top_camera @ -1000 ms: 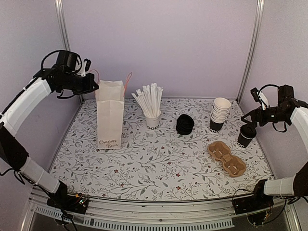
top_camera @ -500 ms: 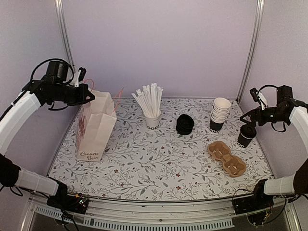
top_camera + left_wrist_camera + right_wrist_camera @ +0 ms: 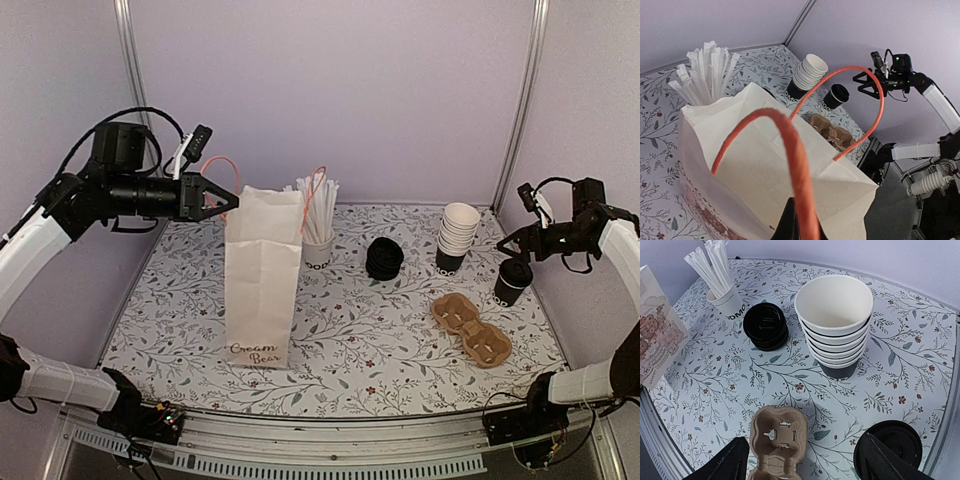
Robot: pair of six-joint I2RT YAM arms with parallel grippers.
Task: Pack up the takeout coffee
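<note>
paper bag [image 3: 262,275] upright toward the table's [image 3: 380,380] left front, contents hidden. white cup [image 3: 318,252] near the back edge holds straws [image 3: 312,208]. takeout coffee [image 3: 512,281], lid on, stands by the right edge, just beside the cup stack [image 3: 457,237]. left gripper [image 3: 230,201] clamped on the bag's orange handle [image 3: 795,150]. right gripper [image 3: 514,246] spread wide above the coffee, holding nothing.

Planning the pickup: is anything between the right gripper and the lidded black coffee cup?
Nothing visible. The right gripper, jaws open, hovers close above the black paper cup with its round black plastic lid.
</note>
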